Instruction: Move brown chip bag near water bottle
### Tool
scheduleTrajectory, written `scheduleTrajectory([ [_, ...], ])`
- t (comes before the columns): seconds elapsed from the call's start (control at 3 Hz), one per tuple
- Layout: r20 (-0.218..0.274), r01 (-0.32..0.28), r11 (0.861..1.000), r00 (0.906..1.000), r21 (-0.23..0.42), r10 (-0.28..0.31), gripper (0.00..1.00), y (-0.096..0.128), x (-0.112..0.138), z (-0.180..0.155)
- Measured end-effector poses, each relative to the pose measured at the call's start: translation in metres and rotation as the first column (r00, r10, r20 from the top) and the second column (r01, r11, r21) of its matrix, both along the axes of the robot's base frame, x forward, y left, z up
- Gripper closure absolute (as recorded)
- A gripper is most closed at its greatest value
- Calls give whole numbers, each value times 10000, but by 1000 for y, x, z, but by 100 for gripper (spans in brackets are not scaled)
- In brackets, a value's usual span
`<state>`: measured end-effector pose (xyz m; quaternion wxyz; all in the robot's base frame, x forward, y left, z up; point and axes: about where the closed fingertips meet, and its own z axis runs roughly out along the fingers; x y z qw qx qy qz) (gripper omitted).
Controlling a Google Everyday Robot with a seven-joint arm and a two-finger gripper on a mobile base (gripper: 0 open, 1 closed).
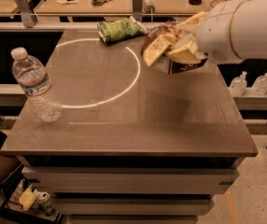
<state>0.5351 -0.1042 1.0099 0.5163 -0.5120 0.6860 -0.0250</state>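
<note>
Brown chip bag [186, 67]: off the table [124, 125], above its right rear part, pinched in the gripper [168, 55], well apart from the water bottle [33, 85]. Left to right:

- Far left, near the front-left edge: water bottle, upright, white cap on, clear; fill level not readable.
- Bottom left on the floor: dark bin [3, 162]; contents not readable.
- Middle: white ring [101, 73] marked on the tabletop.
- Rear centre: green chip bag [122, 30], lying flat at the back edge.
- Right of the ring: gripper fingers [154, 50] pressed onto the brown bag. Bag crumpled, slanting from upper left to lower right, lettered end low and right; long axis otherwise hard to read.
- Far right, on a lower ledge: two small bottles [238, 83], upright, capped.
</note>
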Motion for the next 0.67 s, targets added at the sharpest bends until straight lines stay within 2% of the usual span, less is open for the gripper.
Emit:
scheduleTrajectory([
  [0.33, 115, -66, 9999, 9999, 127, 65, 100, 12, -35, -12],
  [0.67, 58, -270, 9985, 9996, 486, 268, 100, 25, -56, -28],
])
